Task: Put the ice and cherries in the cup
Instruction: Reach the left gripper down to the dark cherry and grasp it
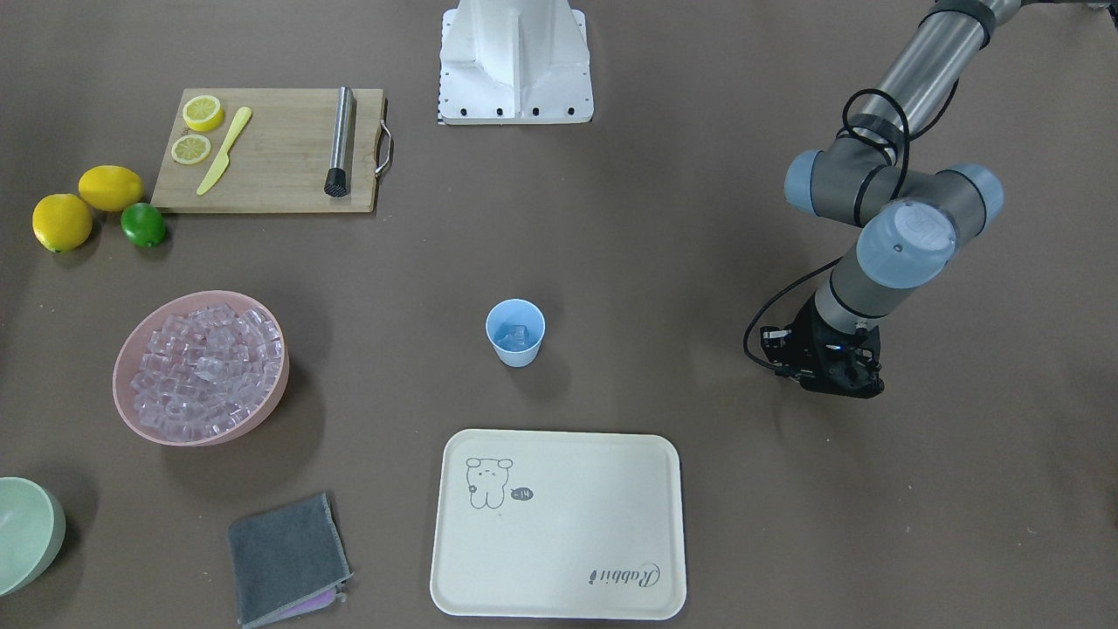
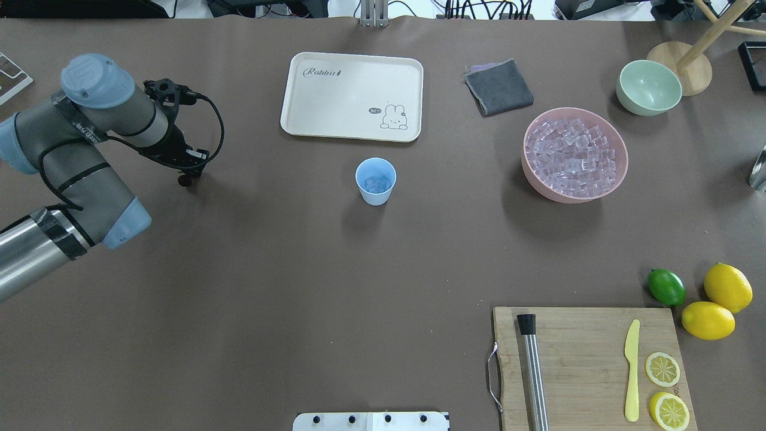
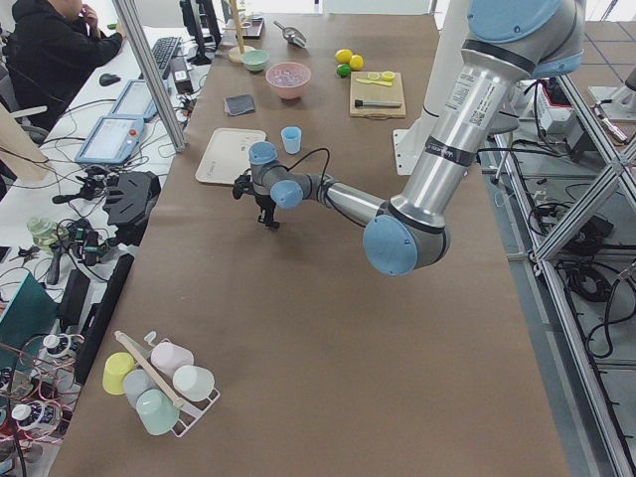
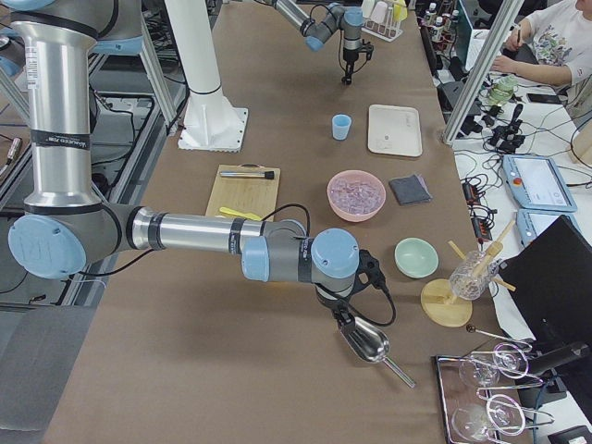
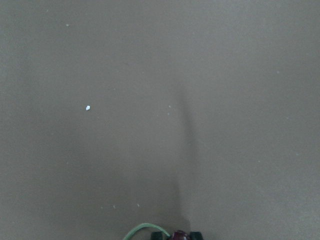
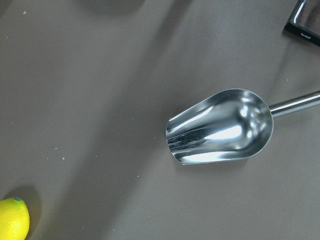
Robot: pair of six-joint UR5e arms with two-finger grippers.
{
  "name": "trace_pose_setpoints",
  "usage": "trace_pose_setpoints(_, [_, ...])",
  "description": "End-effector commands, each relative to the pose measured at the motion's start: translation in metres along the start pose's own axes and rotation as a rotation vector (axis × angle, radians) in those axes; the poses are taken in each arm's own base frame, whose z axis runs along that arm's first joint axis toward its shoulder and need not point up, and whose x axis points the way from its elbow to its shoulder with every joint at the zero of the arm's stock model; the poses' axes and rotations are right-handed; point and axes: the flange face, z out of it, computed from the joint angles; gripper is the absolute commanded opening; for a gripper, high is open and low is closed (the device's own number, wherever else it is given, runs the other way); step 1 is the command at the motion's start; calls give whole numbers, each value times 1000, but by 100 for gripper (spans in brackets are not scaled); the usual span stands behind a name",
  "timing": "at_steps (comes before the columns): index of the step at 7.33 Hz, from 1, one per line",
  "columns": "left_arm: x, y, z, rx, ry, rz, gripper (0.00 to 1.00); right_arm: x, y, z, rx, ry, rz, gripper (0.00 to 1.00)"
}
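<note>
Some ice (image 1: 518, 335) is already in the cup (image 2: 376, 181), which stands in the middle of the desk (image 1: 664, 288) near the cream tray (image 1: 559, 524); the rest of the cubes are heaped in the pink bowl (image 1: 201, 367). Ice step looks done, cherry step in hand. Left claw (image 2: 185, 178) hovers low over bare desk, well apart from the cup; its wrist view shows the cherries (image 5: 179, 235), dark fruit plus green stem, pinched between closed tips. Right claw (image 4: 344, 313) is far off above the metal scoop (image 6: 220, 127), which lies on the desk; open or closed, cannot tell. Next, likely: left arm carries the cherries over the cup mouth, centres, lowers, lets go; the stem may snag on a tip
</note>
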Motion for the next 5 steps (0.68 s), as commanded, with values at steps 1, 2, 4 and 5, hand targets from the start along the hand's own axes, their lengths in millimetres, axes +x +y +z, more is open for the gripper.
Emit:
trace_pose_setpoints(1, [0, -11, -15, 25, 7, -8, 0, -1, -2, -1, 3, 1, -2, 99])
trace_pose_setpoints(2, [7, -17, -28, 50, 21, 15, 0, 0, -2, -1, 2, 0, -1, 99])
trace_pose_setpoints(4, [97, -43, -102, 115, 121, 69, 0, -1, -2, -1, 3, 1, -2, 99])
trace_pose_setpoints(5, [142, -34, -119, 118, 168, 74, 0, -1, -2, -2, 4, 1, -3, 99])
